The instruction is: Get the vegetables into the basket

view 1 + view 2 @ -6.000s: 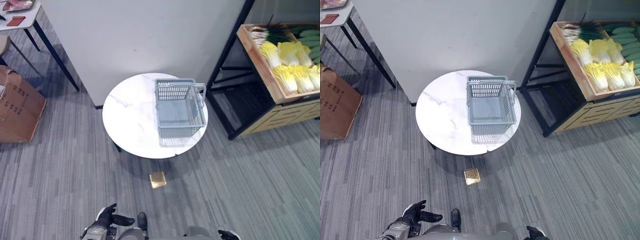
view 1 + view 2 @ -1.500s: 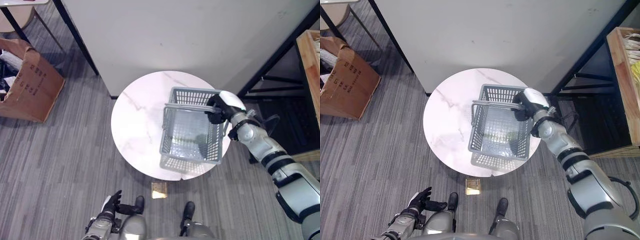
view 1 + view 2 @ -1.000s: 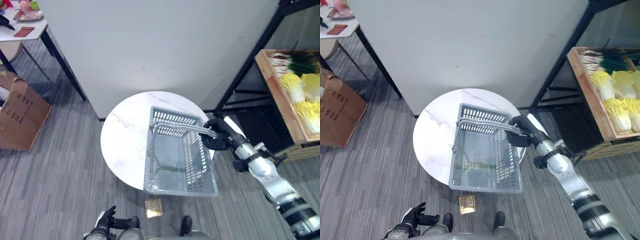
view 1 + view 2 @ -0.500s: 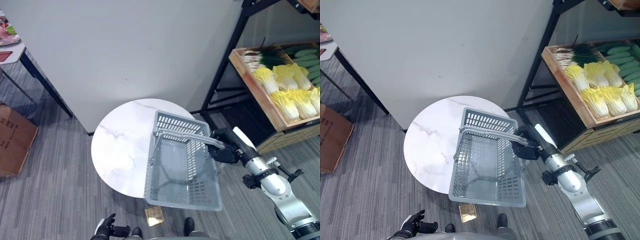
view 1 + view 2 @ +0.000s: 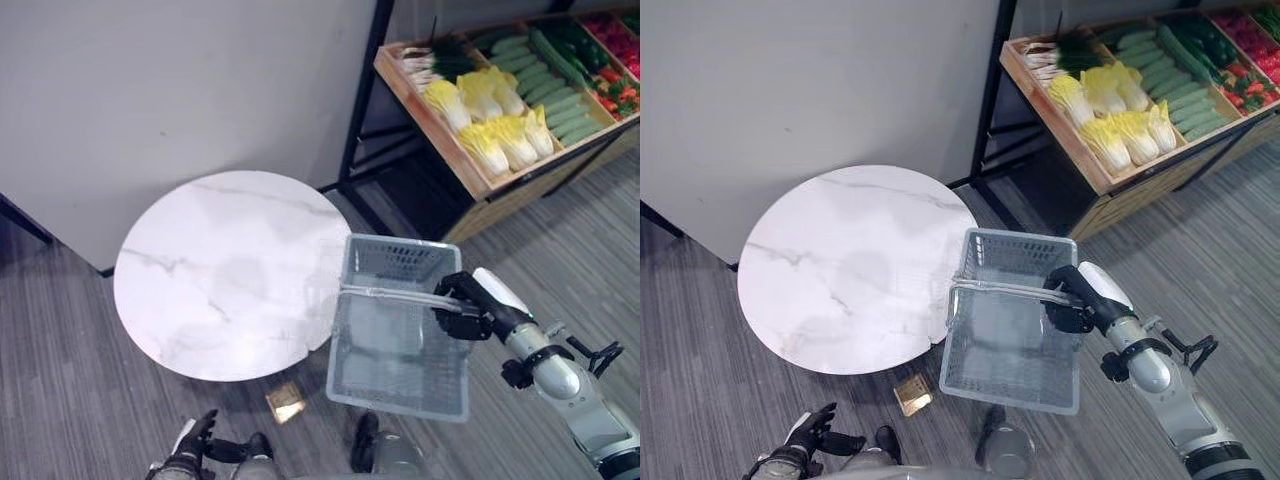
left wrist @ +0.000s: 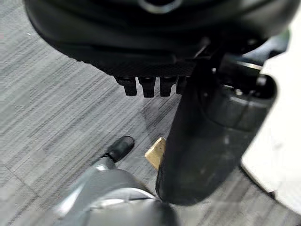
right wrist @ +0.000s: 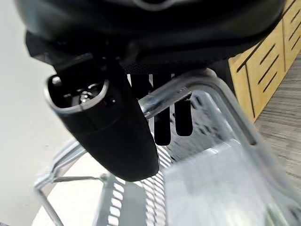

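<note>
An empty grey plastic basket (image 5: 398,345) hangs in the air just right of the round white marble table (image 5: 220,270), over the floor. My right hand (image 5: 463,304) is shut on its metal handle (image 7: 188,89), fingers curled under the bar. On the sloping wooden shelf (image 5: 455,160) at the upper right lie the vegetables: yellow cabbages (image 5: 490,120), green cucumbers (image 5: 540,70), scallions (image 5: 435,60) and red peppers (image 5: 612,85). My left hand (image 5: 190,445) hangs a little above table height at the bottom left, fingers relaxed and holding nothing.
A black metal frame (image 5: 362,90) carries the vegetable shelf, with its legs between table and shelf. A grey wall panel (image 5: 180,80) stands behind the table. A small gold-coloured square (image 5: 286,401) lies on the striped carpet near the table's foot.
The view has swung right, bringing the shelf closer. My right hand has carried the basket off the table's right edge toward the shelf. The left hand hangs as before.
</note>
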